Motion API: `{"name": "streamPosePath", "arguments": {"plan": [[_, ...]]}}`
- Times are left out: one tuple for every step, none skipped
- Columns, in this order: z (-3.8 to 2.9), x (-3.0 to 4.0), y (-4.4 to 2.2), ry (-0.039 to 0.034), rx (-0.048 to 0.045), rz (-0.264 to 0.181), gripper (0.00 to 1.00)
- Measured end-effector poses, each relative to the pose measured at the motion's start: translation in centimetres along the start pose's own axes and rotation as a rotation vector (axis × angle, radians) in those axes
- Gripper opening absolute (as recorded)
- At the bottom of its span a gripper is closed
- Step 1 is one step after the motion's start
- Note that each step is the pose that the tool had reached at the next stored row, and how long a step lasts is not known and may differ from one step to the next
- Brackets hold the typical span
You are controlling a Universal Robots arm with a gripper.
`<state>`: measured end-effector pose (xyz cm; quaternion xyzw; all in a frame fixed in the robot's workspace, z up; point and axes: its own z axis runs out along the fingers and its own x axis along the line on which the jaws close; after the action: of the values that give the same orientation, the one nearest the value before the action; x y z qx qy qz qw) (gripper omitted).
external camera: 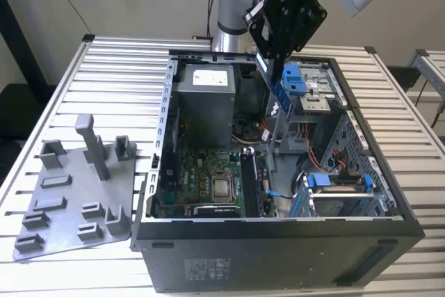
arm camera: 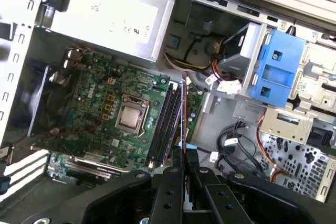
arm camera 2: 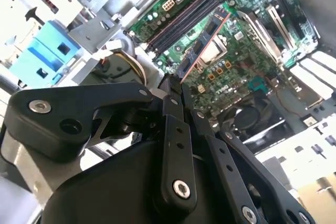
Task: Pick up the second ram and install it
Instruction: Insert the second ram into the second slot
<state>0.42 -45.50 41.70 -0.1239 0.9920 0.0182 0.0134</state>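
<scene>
hand (arm camera 2: 176, 85) is clamped near the middle of the second ram (arm camera 2: 206, 38), holding it edge-down above the motherboard (arm camera: 100, 98), roughly parallel to the dark memory slots (arm camera: 164, 119), seemingly to match their line.

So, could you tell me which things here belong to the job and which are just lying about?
Job: second ram, held by the gripper; memory slots on the motherboard.
Lying about: grey fixture plate, power supply, blue drive bracket.
</scene>
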Motion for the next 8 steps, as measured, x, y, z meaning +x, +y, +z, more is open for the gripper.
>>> {"name": "streamPosePath", "arguments": {"plan": [[0.06, 0.0, 0.0, -0.0006, 0.0007, 0.02, 0.14], [0.11, 0.0, 0.0, -0.0012, 0.0013, 0.038, 0.14], [0.18, 0.01, -0.01, -0.0018, 0.0018, 0.056, 0.14], [0.24, 0.01, -0.01, -0.0024, 0.0024, 0.074, 0.14], [0.3, 0.01, -0.01, -0.003, 0.0029, 0.091, 0.14], [0.36, 0.01, -0.01, -0.0036, 0.0035, 0.109, 0.14], [0.42, 0.01, -0.02, -0.0042, 0.004, 0.128, 0.14], [0.48, 0.01, -0.02, -0.0047, 0.0046, 0.145, 0.14]]}}
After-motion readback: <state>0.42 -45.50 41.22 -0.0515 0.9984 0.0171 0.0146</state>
